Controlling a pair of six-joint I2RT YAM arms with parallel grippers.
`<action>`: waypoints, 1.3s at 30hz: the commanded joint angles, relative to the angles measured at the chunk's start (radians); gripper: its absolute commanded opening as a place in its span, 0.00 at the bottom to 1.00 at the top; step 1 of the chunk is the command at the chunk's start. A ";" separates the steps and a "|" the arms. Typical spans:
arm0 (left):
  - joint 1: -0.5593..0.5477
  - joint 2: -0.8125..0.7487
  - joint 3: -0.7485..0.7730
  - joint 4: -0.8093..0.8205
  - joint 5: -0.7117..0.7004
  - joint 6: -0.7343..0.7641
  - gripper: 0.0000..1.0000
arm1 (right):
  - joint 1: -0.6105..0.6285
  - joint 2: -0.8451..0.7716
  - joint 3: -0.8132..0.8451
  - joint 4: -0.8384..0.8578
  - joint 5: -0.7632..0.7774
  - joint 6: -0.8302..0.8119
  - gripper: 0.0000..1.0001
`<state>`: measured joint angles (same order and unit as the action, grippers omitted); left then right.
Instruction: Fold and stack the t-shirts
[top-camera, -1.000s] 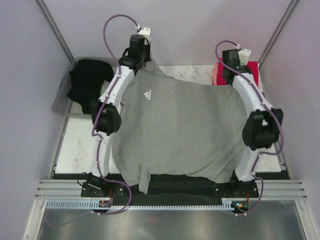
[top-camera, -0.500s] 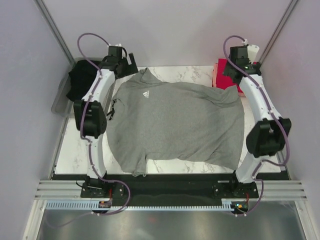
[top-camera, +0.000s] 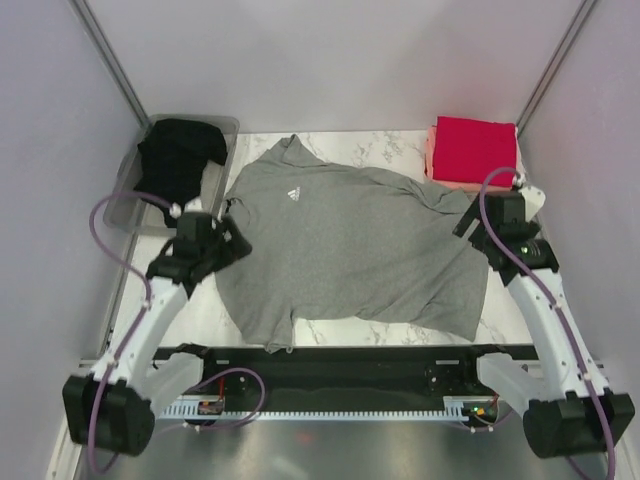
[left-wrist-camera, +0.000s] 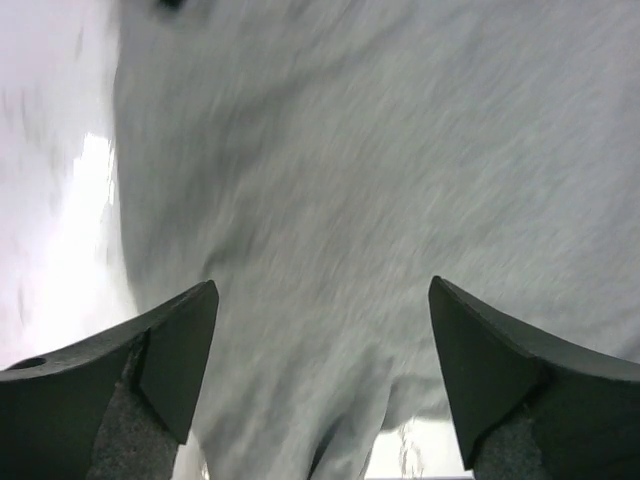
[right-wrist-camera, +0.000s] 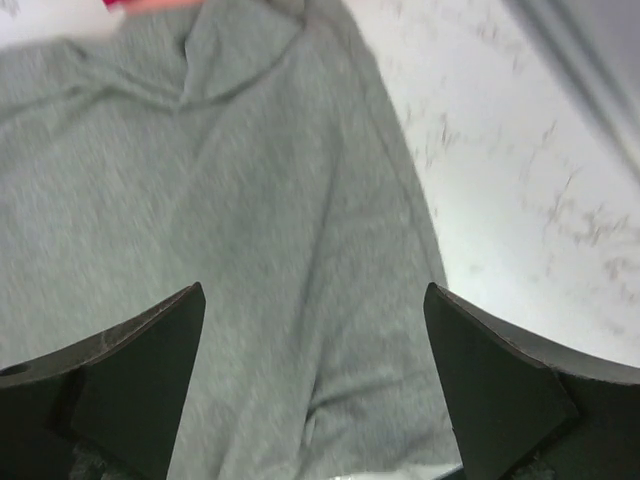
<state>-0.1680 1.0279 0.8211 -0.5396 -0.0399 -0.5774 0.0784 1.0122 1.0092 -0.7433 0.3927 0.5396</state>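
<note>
Okay, the grey tee (top-camera: 350, 250) lay spread on the bench (top-camera: 375, 148), logo (top-camera: 291, 192) up and collar toward the left edge. It was a bit wrinkled, with one hem corner reaching the near edge. The left gripper (top-camera: 233, 243) hovered at the tee's left edge, jaws apart and holding nothing; the left wrist view showed only blurred grey cloth and a strip of bench under it (left-wrist-camera: 320, 370). The right gripper (top-camera: 466, 222) hung over the tee's right side, jaws also wide apart and empty (right-wrist-camera: 315, 380). The red tee (top-camera: 473, 148) sat folded square on the pink tee (top-camera: 431, 160) at the far right corner, just beside the grey tee. The black tee (top-camera: 180, 155) lay bunched in the bin (top-camera: 222, 140) at far left.
</note>
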 joint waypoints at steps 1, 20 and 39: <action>-0.054 -0.236 -0.195 -0.063 -0.072 -0.263 0.90 | -0.002 -0.116 -0.124 -0.011 -0.179 0.117 0.98; -0.649 -0.282 -0.442 -0.273 -0.281 -0.811 0.91 | -0.029 -0.120 -0.301 -0.125 -0.127 0.275 0.98; -0.599 -0.045 -0.137 -0.005 -0.436 -0.512 0.02 | -0.026 -0.216 -0.423 -0.196 -0.207 0.416 0.91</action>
<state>-0.7975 0.9623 0.6437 -0.6300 -0.4309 -1.1801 0.0486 0.8139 0.6216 -0.9577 0.2367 0.9436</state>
